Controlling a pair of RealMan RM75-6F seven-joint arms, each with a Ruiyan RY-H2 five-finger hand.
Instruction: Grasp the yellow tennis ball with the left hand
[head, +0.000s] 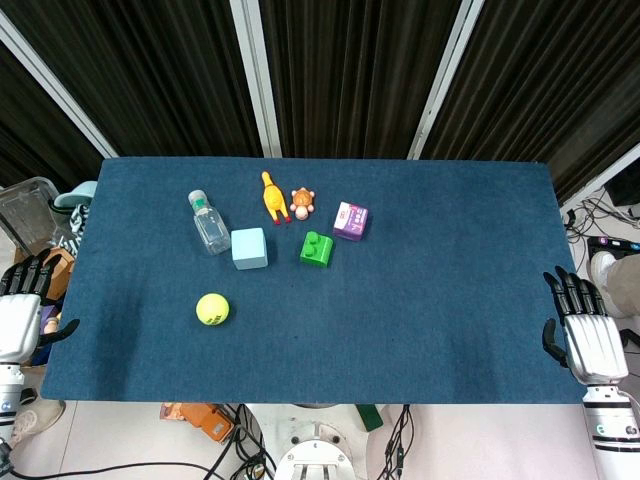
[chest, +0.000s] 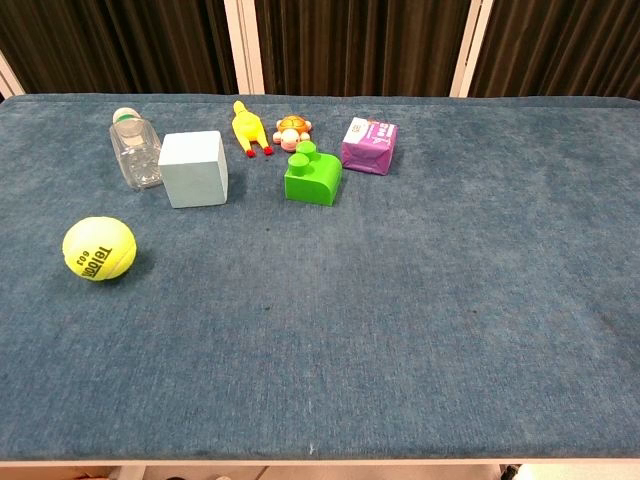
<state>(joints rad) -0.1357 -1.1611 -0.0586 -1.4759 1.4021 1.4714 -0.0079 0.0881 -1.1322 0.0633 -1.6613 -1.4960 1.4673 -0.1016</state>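
Note:
The yellow tennis ball (head: 212, 309) lies on the blue table (head: 420, 320) toward its front left; in the chest view the tennis ball (chest: 98, 249) shows black lettering. My left hand (head: 22, 305) hangs off the table's left edge, fingers spread and holding nothing, well to the left of the ball. Off the right edge, my right hand (head: 585, 330) is likewise open with fingers extended. Neither hand appears in the chest view.
Behind the ball stand a clear bottle (head: 208, 222), a pale blue cube (head: 249, 248), a yellow rubber chicken (head: 272, 196), a small orange toy (head: 302, 203), a green block (head: 317, 249) and a purple carton (head: 350, 220).

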